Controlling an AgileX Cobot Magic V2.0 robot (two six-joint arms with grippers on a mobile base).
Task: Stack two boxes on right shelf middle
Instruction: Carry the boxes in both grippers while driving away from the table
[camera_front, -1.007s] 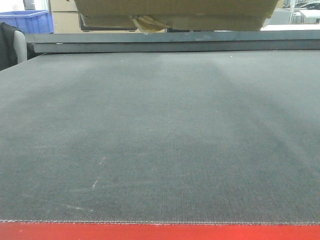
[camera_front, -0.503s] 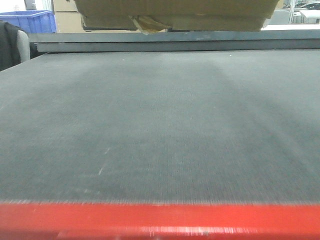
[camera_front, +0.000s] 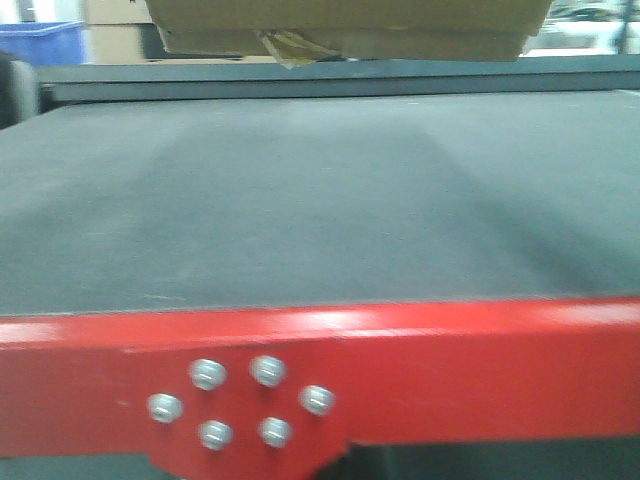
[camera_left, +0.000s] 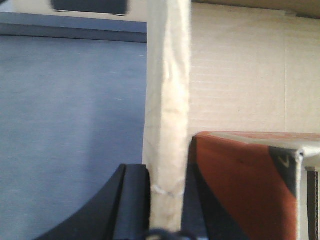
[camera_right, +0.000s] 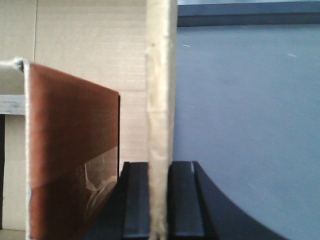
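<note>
Front view seems motion-blurred; even, soft indoor light.

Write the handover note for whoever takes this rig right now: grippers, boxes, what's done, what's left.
Left gripper: shut on one upright wall of the cardboard box.
Right gripper: shut on another wall of it.
Box: held up by both arms above the grey mat; a red-brown item shows inside.
Shelf: partly in view.
Done: box lifted.
Left: set it on the right shelf's middle level. Whether the other box is already there cannot be told.
</note>
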